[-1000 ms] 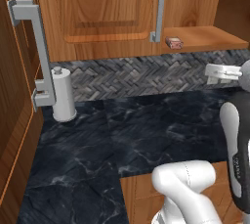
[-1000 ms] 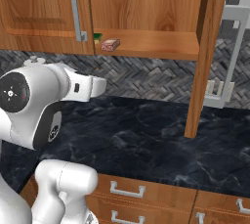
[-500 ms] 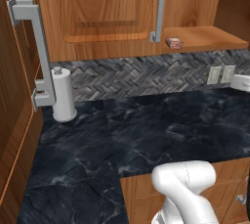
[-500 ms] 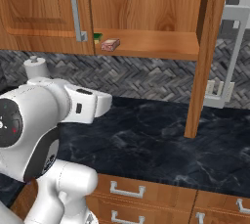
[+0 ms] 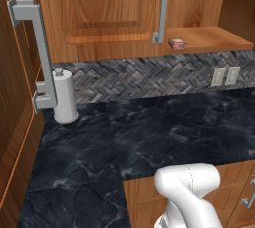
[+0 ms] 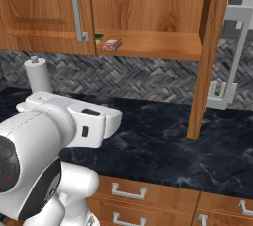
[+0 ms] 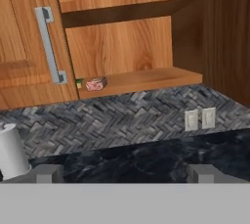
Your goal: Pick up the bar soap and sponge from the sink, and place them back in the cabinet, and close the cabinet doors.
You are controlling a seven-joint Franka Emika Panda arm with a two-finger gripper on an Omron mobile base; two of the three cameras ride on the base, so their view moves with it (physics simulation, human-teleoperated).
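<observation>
On the cabinet (image 6: 148,42) shelf you see the bar soap (image 6: 111,45) resting, the sponge (image 6: 99,37) just behind it. Your jaws stand apart, empty. The right cabinet door (image 6: 207,52) hangs open; it looks rigid, so push its outer face.

bar soap (image 5: 177,43) lies on the open cabinet (image 5: 219,37) shelf, beside the closed door's handle (image 5: 160,11).
</observation>
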